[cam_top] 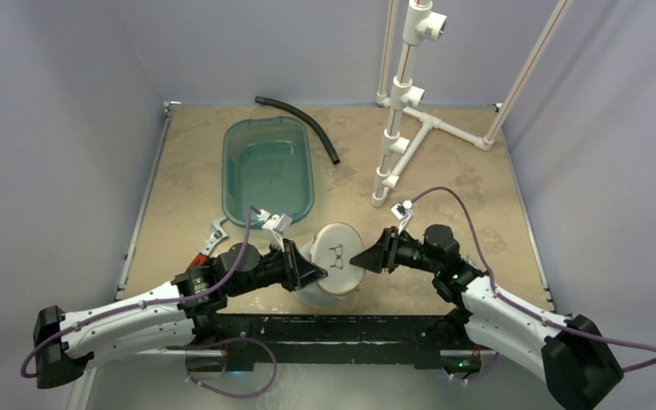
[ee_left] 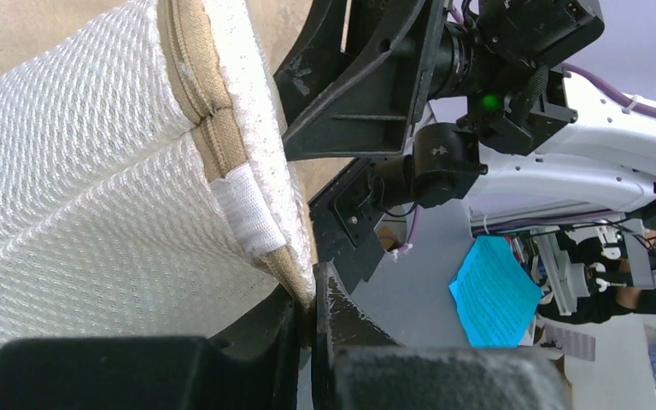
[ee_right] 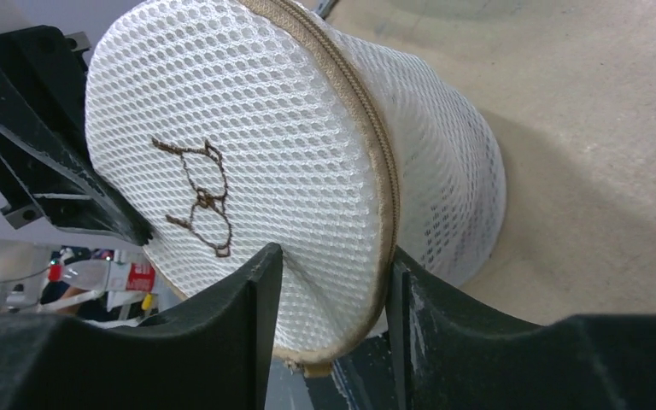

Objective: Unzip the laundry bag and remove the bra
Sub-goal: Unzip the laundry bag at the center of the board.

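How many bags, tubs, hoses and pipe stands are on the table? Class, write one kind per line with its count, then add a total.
bag: 1
tub: 1
hose: 1
pipe stand: 1
Total: 4

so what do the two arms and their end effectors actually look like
The left arm and right arm both have white shells with black joints. A purple cable loops along each. The left end effector and right end effector are matte black with angular, wedge-shaped fingers. A small green light glows near the right arm's wrist.
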`<state>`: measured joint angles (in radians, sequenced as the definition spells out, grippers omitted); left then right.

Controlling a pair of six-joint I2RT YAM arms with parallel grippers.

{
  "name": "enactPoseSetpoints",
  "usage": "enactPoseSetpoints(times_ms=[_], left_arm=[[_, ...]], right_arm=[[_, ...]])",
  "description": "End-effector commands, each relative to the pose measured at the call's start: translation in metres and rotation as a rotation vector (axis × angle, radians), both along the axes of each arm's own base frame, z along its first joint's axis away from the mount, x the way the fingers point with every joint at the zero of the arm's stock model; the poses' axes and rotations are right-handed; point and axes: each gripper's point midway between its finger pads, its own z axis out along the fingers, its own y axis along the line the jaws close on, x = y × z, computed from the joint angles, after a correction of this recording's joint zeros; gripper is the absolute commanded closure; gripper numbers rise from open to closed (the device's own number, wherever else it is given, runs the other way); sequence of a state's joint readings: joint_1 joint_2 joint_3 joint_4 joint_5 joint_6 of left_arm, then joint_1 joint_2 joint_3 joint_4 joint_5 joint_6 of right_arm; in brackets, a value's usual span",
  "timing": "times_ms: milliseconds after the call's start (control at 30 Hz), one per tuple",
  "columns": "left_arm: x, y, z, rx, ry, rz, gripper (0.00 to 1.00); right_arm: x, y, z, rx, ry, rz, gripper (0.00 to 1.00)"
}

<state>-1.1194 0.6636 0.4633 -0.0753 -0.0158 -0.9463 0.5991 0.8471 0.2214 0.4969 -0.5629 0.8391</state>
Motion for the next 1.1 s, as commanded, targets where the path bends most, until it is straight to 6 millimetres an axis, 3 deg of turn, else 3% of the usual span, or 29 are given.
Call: enactPoseSetpoints(times_ms=[0, 100, 133, 200, 233, 300, 333, 533, 667, 900, 1067], left_arm=[[0.001, -0.011, 0.027, -0.085, -0.068, -0.036, 1.00], [0.003, -0.010, 0.028, -0.084, -0.071, -0.024, 1.00], [0.003, -0.010, 0.027, -0.078, -0.069, -0.022, 1.00], [0.010, -0.004, 0.023, -0.041, -0.058, 0.024, 0.62], [0.012, -0.002, 0.022, -0.035, -0.052, 0.042, 0.48], [0.016, 0.004, 0.021, -0.039, -0.033, 0.091, 0.33], [0.019, 0.008, 0.023, -0.053, -0.027, 0.120, 0.30], [0.031, 0.019, 0.016, -0.152, 0.103, 0.275, 0.27], [0.030, 0.005, 0.011, -0.282, 0.220, 0.277, 0.27], [0.034, -0.028, 0.010, -0.349, 0.293, 0.267, 0.29], [0.046, -0.038, 0.026, -0.442, 0.275, 0.310, 0.31]], right_arm=[[-0.007, 0.008, 0.021, 0.102, -0.032, 0.068, 0.55], [-0.010, 0.009, 0.023, 0.109, -0.026, 0.081, 0.71], [-0.009, 0.008, 0.026, 0.110, -0.032, 0.077, 0.80], [-0.006, 0.006, 0.034, 0.101, -0.047, 0.051, 0.99], [-0.003, 0.004, 0.038, 0.090, -0.059, 0.034, 1.00], [0.003, 0.000, 0.053, 0.079, -0.107, -0.011, 1.00], [0.008, -0.002, 0.060, 0.073, -0.125, -0.044, 1.00], [0.032, -0.020, 0.095, 0.132, -0.137, -0.261, 1.00], [0.040, -0.031, 0.106, 0.227, -0.098, -0.373, 1.00], [0.049, -0.043, 0.108, 0.319, -0.042, -0.488, 1.00], [0.046, -0.044, 0.102, 0.325, -0.012, -0.500, 1.00]])
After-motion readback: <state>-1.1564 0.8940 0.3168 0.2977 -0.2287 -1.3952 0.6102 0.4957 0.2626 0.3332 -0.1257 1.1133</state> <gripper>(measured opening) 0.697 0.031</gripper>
